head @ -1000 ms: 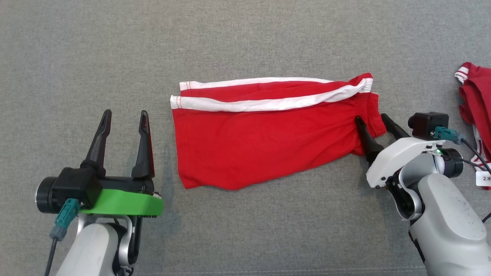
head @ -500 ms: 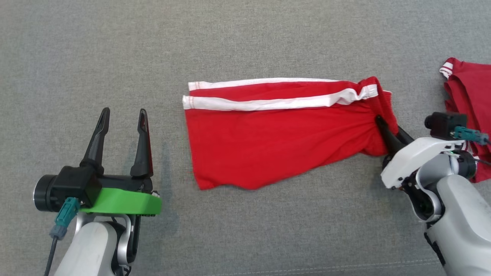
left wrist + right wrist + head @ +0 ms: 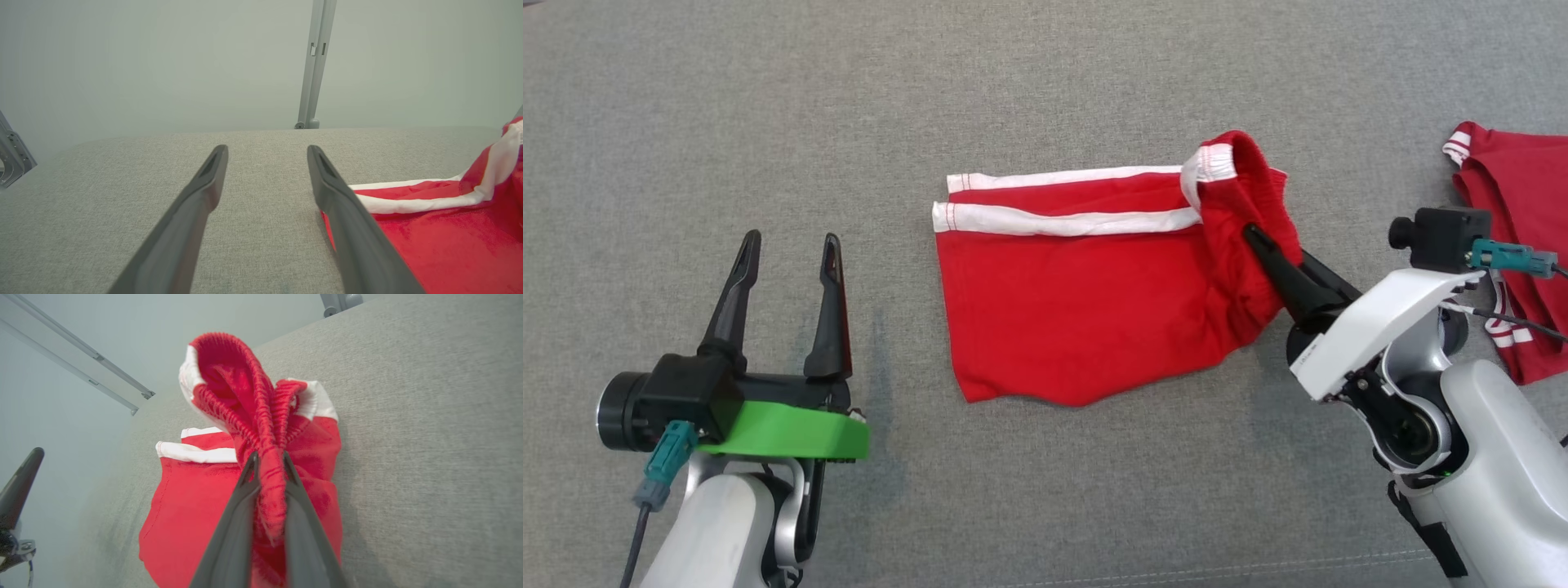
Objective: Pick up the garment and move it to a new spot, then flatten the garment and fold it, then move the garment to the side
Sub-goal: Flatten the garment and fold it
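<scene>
Right wrist view: our right gripper (image 3: pixel 269 457) is pinched shut on the bunched elastic waistband of the red garment (image 3: pixel 192 506), soft light cloth lying limp ahead of it, a sound hold we judge; our left gripper (image 3: pixel 791 241) gapes empty.

Head view: set high, looking steeply down on the grey padded surface (image 3: pixel 1045 73), wide enough to take in the left gripper (image 3: pixel 791 238), the right gripper (image 3: pixel 1262 238) and the garment (image 3: pixel 1078 318) between them. Left wrist view: low, almost level with the surface, facing out along its own fingers toward a pale wall (image 3: pixel 122 61), and sharing with the head view the garment's striped edge just outside one finger. Right wrist view: very close and tilted, looking along its own fingers into the bunched waistband (image 3: pixel 229 347); the dark tip (image 3: pixel 20 477) far to one side is probably the left gripper's finger.
</scene>
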You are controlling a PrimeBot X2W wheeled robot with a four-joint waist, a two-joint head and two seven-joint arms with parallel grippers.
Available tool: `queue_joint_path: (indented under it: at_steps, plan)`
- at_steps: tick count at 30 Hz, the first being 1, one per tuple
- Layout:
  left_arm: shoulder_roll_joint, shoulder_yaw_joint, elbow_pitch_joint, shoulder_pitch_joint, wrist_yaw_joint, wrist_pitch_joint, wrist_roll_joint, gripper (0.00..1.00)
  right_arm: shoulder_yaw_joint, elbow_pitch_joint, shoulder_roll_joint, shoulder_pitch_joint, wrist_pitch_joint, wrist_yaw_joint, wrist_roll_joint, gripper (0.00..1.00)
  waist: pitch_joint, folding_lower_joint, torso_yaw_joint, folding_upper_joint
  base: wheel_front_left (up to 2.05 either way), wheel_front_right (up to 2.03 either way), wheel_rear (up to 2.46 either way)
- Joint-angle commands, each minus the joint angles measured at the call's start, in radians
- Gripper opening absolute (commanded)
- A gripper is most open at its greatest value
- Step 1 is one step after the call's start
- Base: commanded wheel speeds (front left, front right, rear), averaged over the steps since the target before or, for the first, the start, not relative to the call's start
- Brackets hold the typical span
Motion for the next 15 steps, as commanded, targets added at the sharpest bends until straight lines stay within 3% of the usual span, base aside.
queue_joint_path:
  at_steps: [1, 7, 15]
  plan:
    - [0.002, -0.003, 0.001, -0.016, -0.003, -0.001, -0.004, 1.0, 0.016, -0.028, 0.006, -0.008, 0.015, 0.0, 0.022, 0.0, 0.0, -0.0001, 0.006, 0.0, 0.0, 0.0, 0.0]
    - [-0.018, -0.029, 0.009, -0.03, -0.013, -0.004, -0.001, 1.0, 0.102, -0.064, 0.042, -0.058, 0.065, 0.0, 0.061, 0.0, 0.011, -0.0001, 0.053, 0.0, 0.0, 0.0, 0.0]
    - [-0.051, -0.048, 0.033, -0.047, -0.025, -0.01, -0.004, 1.0, 0.226, 0.04, 0.094, -0.142, 0.046, 0.0, 0.042, 0.0, 0.038, -0.0001, 0.14, 0.0, 0.0, 0.0, 0.0]
